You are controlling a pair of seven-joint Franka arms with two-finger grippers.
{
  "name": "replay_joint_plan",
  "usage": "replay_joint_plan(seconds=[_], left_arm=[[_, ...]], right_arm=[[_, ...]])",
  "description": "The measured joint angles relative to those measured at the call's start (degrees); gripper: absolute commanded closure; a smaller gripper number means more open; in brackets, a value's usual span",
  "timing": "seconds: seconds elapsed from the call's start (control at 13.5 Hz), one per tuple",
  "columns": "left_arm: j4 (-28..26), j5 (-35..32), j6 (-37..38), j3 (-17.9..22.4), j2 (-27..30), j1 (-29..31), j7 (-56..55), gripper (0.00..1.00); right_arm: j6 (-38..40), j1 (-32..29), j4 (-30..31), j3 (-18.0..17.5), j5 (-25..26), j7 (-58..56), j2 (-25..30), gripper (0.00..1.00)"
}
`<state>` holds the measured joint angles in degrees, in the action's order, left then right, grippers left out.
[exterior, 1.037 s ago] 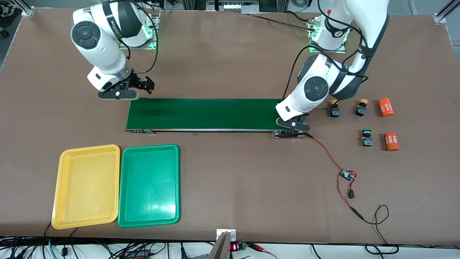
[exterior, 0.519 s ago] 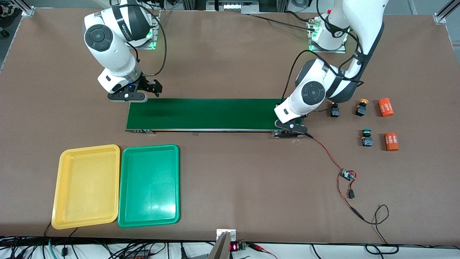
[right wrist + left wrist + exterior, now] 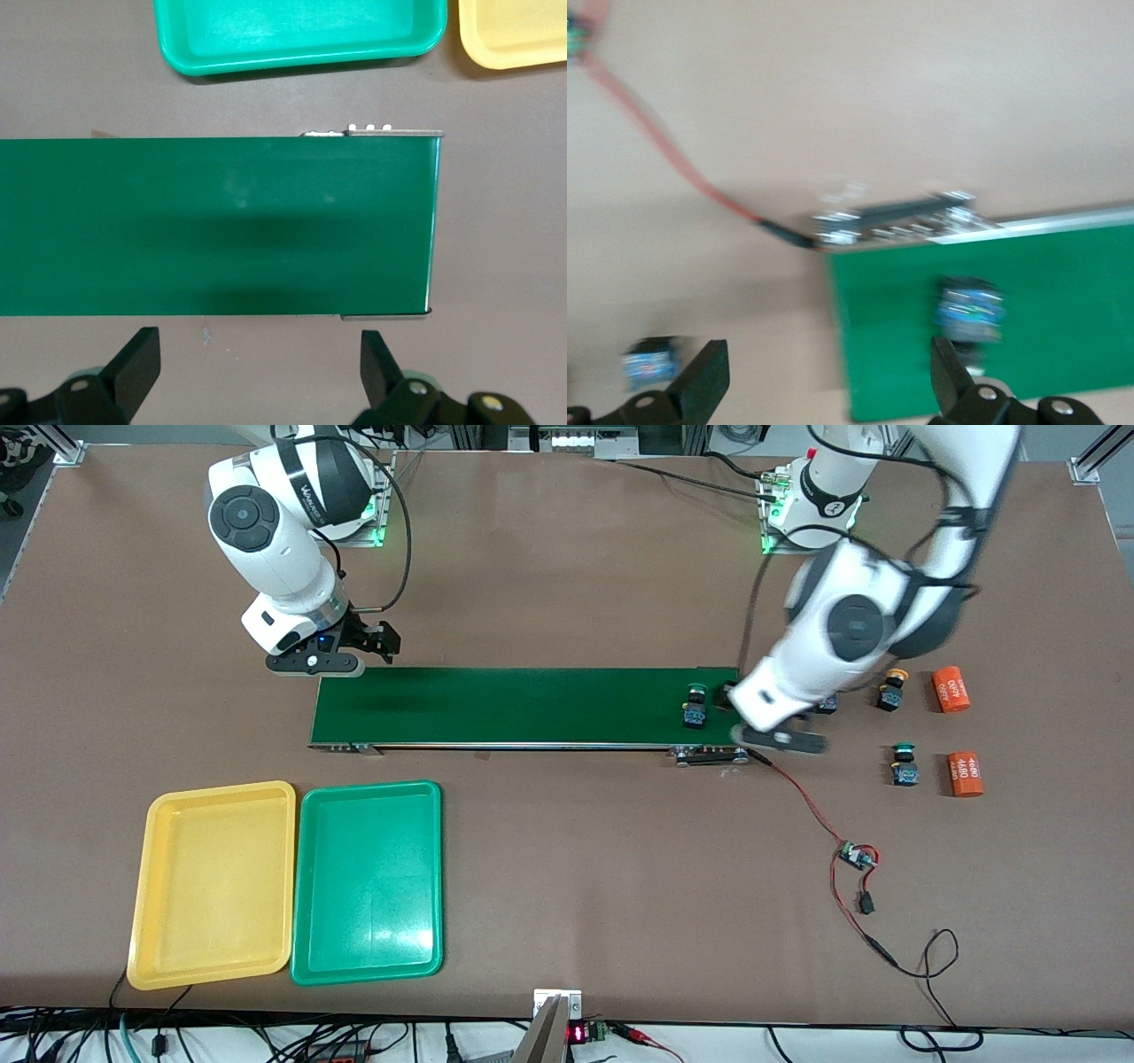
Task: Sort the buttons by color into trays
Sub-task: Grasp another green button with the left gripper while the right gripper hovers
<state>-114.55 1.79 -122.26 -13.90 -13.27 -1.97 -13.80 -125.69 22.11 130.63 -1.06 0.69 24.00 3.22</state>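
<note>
— Left gripper (image 3: pixel 780 737): fingers spread wide, gripping nothing, up over the left arm's end of the long dark-green conveyor belt (image 3: pixel 523 706). Right gripper (image 3: pixel 323 657): spread too, waiting over the belt's other end.

— Green-capped black push-button switch (image 3: pixel 694 708)?

— Lying on its side on the belt, just beside the left gripper, apart from it. Shallow yellow plastic tray (image 3: pixel 213 884) and shallow green plastic tray (image 3: pixel 367 881): side by side, nothing in either.
</note>
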Motion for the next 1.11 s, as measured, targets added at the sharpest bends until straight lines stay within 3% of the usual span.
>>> replay_joint_plan(seconds=[0.15,0.44,0.81,1.11], left_arm=[[-0.71,-0.66,-0.25,0.72,-0.86,6.67,0.94,0.0],[-0.89,-12.86,-3.83,1.7,-4.45,13.4,1.26,0.0],[0.98,-14.36,-8.22,1.82,-11.97,20.66,9.64,0.0],[4.94,-14.36,-8.6,1.75,-18.06,24.06,15.33,0.0]], right_arm=[[-0.01,0.01,0.0,0.04,0.0,0.01,0.0,0.0],[-1.61,0.18,-0.01,0.07,-0.23,1.57,-0.24,0.0],[-9.5,6.78,-0.21,0.02,-0.43,12.5,-4.71,0.0],[-10.96,11.27,-2.73,0.0,-0.43,14.54,-10.13,0.0]])
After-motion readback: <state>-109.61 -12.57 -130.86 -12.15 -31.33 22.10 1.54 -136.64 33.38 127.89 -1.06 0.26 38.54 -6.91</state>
